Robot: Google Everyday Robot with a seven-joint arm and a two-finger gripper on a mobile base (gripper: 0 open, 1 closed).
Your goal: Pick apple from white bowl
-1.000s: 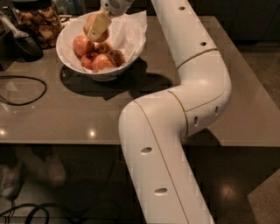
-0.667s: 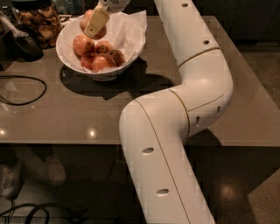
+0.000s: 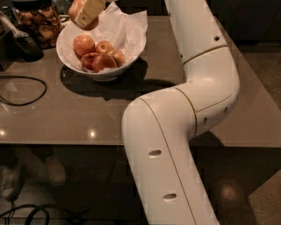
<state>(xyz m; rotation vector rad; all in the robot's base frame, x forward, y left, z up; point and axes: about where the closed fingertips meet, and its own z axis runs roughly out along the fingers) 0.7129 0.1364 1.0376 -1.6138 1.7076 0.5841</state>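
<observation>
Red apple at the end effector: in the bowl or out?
Out: end effector holds the pinkish-red apple above the round white bowl.

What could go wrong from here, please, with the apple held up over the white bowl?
1. The gripper holds the apple over the left side of the white bowl. If the apple slips, it could strike the rim or the other apples and roll onto the table.
2. The glass jar stands close on the left, so a leftward swing might knock it.

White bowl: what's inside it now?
Several apples on crumpled paper; its bottom is covered. The gripper holds another apple above the white bowl.
</observation>
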